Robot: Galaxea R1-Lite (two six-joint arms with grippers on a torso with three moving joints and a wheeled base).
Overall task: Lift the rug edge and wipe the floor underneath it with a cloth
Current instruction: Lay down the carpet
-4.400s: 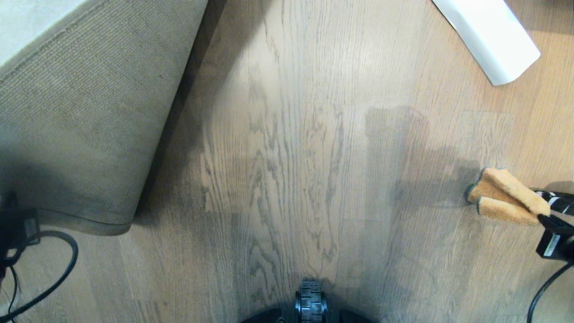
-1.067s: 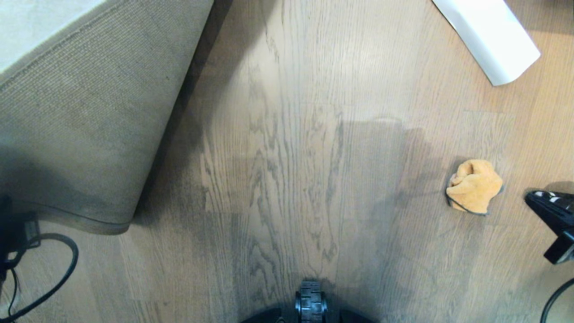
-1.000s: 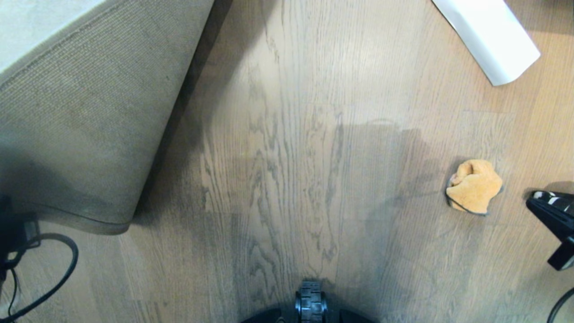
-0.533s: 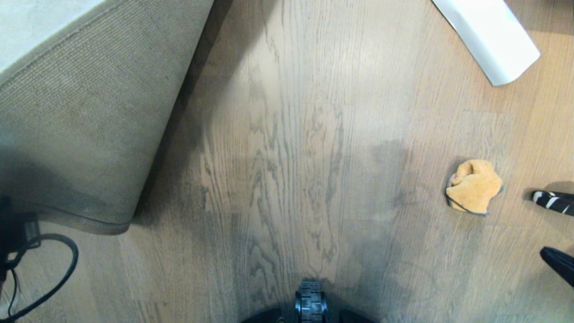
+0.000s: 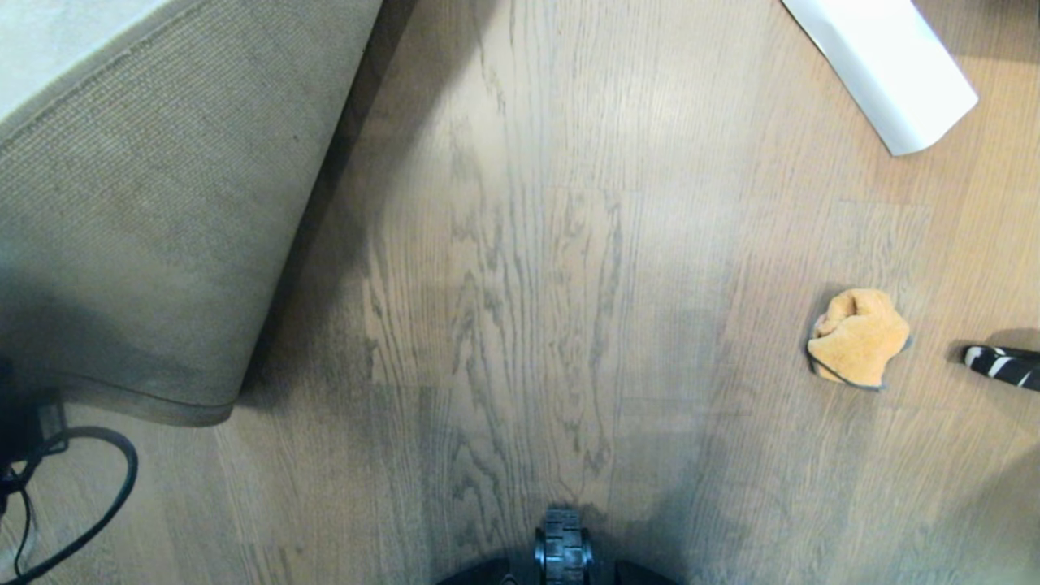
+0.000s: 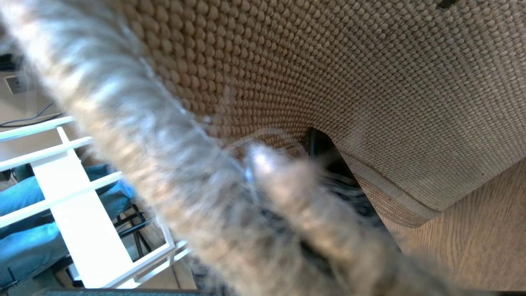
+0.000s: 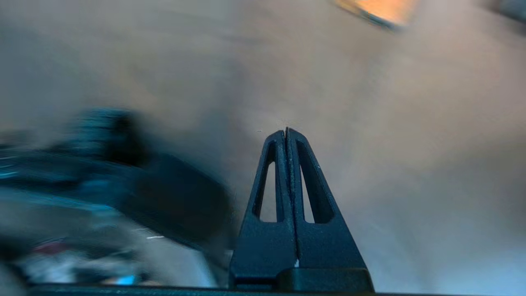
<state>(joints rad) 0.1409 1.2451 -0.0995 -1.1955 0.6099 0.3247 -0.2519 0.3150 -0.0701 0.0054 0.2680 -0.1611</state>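
The rug (image 5: 138, 227) is held up off the floor (image 5: 528, 284) at the left, with its beige woven backing facing me and a strip of grey pile above. My left gripper (image 6: 304, 164) is shut on the rug's edge (image 6: 370, 74). Pile covers most of its fingers, and only a dark fingertip (image 6: 324, 152) shows. The orange cloth (image 5: 857, 337) lies crumpled and free on the bare planks at the right. My right gripper (image 7: 286, 133) is shut and empty. It is outside the head view, and the cloth (image 7: 382, 10) is a blur well beyond its tips.
A white rolled sheet (image 5: 886, 65) lies at the back right. A black-and-white striped object (image 5: 1003, 366) sits on the floor right of the cloth. A black cable (image 5: 97, 487) loops at the front left, and the base wheel (image 5: 563, 556) is at the front centre.
The right gripper, which held the cloth several seconds ago, has pulled back out of the head view at the right edge. The cloth stays where it lay. The rug is still held up.
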